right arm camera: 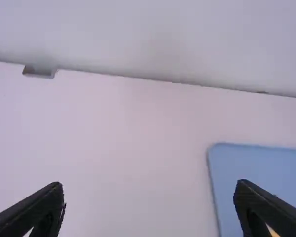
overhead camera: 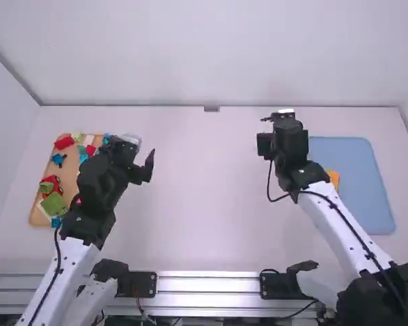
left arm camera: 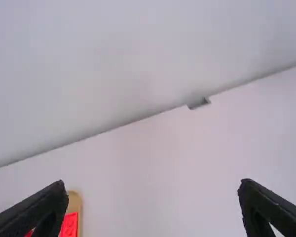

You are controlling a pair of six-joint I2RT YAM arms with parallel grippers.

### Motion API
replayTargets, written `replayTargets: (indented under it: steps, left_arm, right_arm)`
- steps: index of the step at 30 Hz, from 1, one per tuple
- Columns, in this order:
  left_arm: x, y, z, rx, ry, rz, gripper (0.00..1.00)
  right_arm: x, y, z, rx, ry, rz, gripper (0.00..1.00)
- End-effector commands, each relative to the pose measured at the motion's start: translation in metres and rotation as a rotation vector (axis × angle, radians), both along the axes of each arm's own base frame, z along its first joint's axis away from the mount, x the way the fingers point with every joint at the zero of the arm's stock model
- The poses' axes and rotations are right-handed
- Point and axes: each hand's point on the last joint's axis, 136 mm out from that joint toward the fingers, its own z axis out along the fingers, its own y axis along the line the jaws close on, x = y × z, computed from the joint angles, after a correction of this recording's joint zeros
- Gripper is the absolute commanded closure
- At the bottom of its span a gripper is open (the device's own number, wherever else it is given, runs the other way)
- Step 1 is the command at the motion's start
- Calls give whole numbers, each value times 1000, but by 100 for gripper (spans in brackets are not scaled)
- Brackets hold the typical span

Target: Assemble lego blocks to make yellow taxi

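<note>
My left gripper (overhead camera: pixel 137 157) hangs over the right edge of a wooden tray (overhead camera: pixel 69 178) that holds loose lego blocks, among them a red block (overhead camera: pixel 64 142) and a green block (overhead camera: pixel 54 204). In the left wrist view the left gripper (left arm camera: pixel 153 210) stands open with nothing between its fingers, a red block (left arm camera: pixel 69 226) beyond one finger. My right gripper (overhead camera: pixel 277 119) is left of the blue mat (overhead camera: pixel 353 183), where an orange-yellow piece (overhead camera: pixel 333 178) lies partly behind the arm. The right gripper (right arm camera: pixel 149 210) is open and holds nothing in the right wrist view.
The white table (overhead camera: pixel 204 197) lies between the two arms. A wall (overhead camera: pixel 204 54) rises behind its back edge, with a small dark notch (overhead camera: pixel 211 109) at the middle. A metal rail (overhead camera: pixel 207 284) runs along the front.
</note>
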Motion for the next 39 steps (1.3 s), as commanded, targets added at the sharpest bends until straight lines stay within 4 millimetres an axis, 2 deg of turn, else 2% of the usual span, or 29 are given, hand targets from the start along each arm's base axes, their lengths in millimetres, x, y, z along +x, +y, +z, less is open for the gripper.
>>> replayTargets:
  steps: [1, 5, 10, 13, 15, 18, 21, 30, 39]
  left_arm:
    - [-5, 17, 0, -60, -25, 77, 13]
    - [-16, 39, -14, -128, -26, 164, 20]
    - [-30, 41, -34, -185, -22, 183, 30]
    - [-41, 41, -54, -185, -22, 183, 38]
    - [-46, 41, -63, -185, -22, 183, 42]
    - [-52, 41, -77, -185, -22, 183, 48]
    - [-59, 41, -98, -185, -22, 183, 56]
    - [-68, 41, -140, -185, -22, 183, 72]
    - [-71, 41, -116, -196, -140, 172, 87]
  right_arm:
    - [-6, -8, 6, 33, -32, 1, 13]
    - [-11, -23, 11, 77, -87, -7, 19]
    - [-20, -42, 18, 124, -162, -14, 28]
    - [-37, -58, 6, 154, -161, -23, 36]
    - [-45, -62, 1, 168, -160, -19, 39]
    - [-56, -53, -8, 192, -156, 27, 45]
    - [-72, -53, -23, 192, -156, 27, 53]
    - [-105, -53, -61, 192, -156, 27, 72]
    - [-130, -53, -104, 192, -156, 27, 91]
